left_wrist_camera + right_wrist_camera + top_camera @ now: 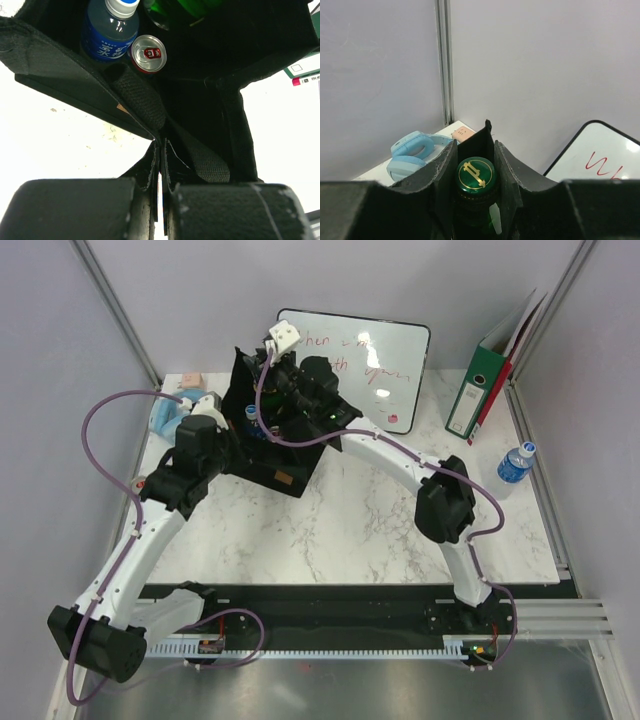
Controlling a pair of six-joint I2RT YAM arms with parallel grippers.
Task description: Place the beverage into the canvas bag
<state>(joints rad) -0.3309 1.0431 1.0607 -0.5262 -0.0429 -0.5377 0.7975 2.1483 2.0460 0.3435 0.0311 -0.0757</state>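
Observation:
The black canvas bag (283, 452) stands at the table's back left, its tan label (285, 478) facing the near side. My left gripper (161, 150) is shut on the bag's near rim (150, 127) and holds the mouth open. Inside the bag are a blue-labelled water bottle (111, 35) and a red can (148, 52). My right gripper (475, 150) is shut on the neck of a green glass bottle with a gold-marked cap (475, 175). It holds the bottle tilted over the bag's mouth (292, 400). The bottle's lower part (175, 10) shows in the bag's opening.
A whiteboard (370, 355) lies behind the bag. A green binder (485, 385) leans at the back right. Another water bottle (515, 465) stands near the right edge. Blue headphones (165, 415) and a pink block (463, 133) lie left of the bag.

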